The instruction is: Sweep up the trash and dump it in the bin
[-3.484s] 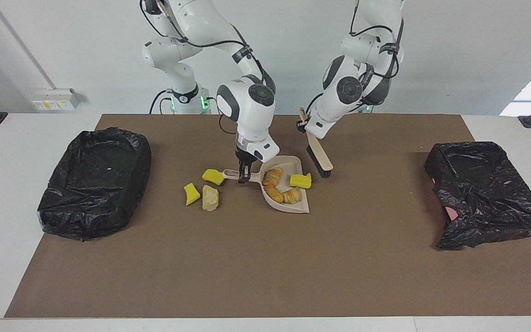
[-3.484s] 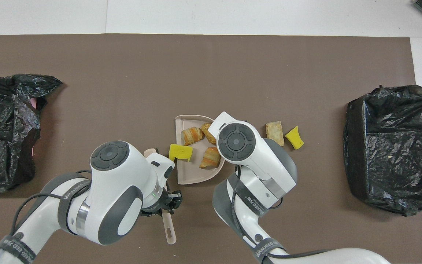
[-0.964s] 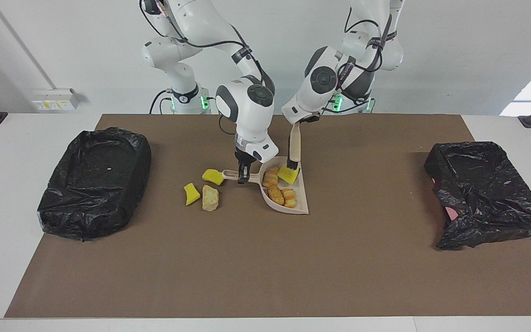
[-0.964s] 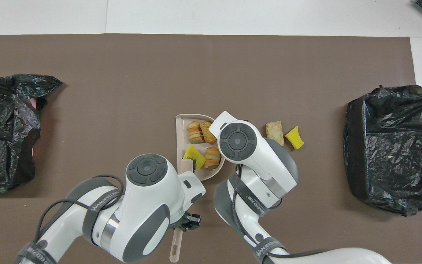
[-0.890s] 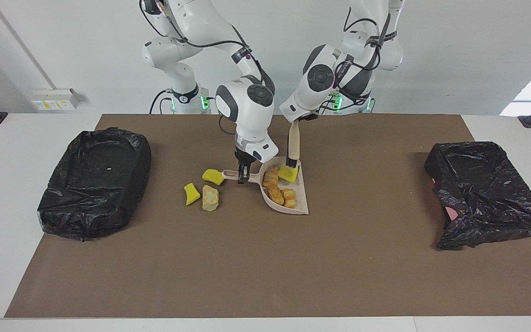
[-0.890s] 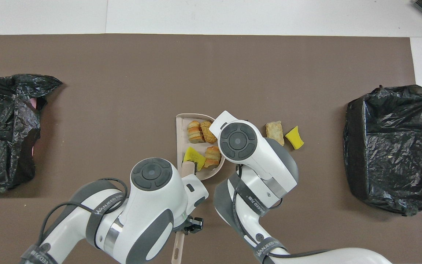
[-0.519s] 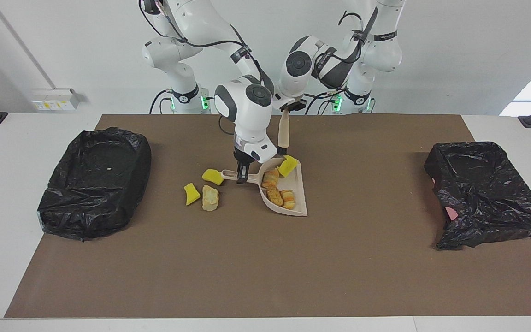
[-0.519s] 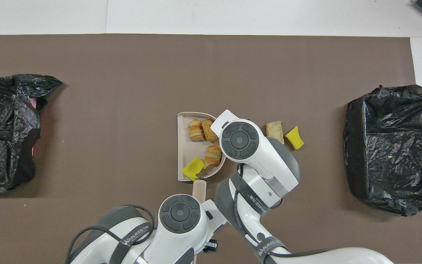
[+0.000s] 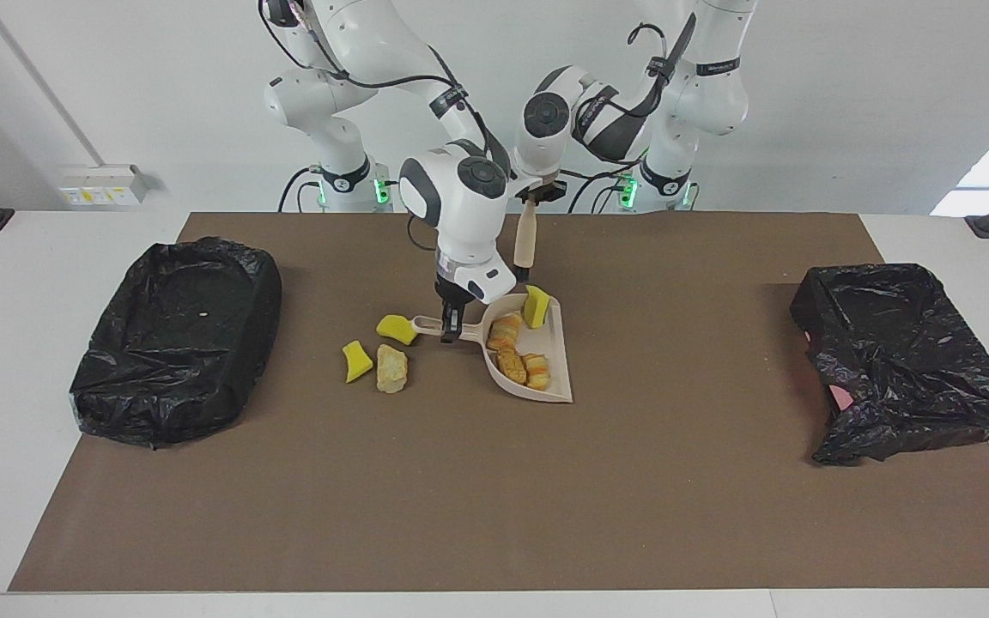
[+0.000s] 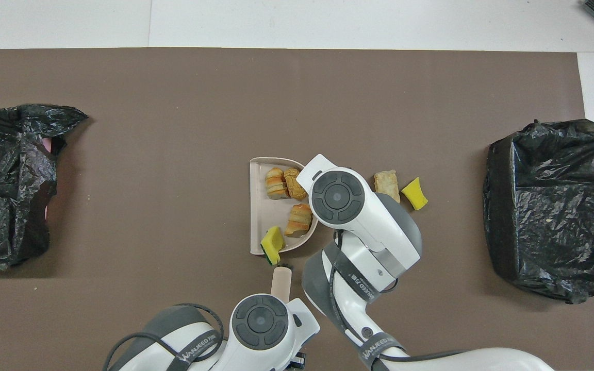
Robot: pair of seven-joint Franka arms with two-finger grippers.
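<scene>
Surface: brown mat over a white table.
Hidden: brush bristles, tucked out of sight by the right arm's wrist.
Left gripper: clamped on the brush handle, over the mat.
Right gripper: closed on the dustpan handle.
Dustpan contents: three bread lumps, one green-backed sponge.
On mat: two yellow sponges, one beige lump, toward the right arm's end.
Bins: two black-lined bins, one at each end.

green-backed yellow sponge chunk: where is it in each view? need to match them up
Facing view: the green-backed sponge stands on edge in the dustpan, at the end nearest the robots, just below the brush.
Overhead view: same sponge at the dustpan's lower edge, just above the brush handle.
Shared landmark: the dustpan, held by the right hand.
</scene>
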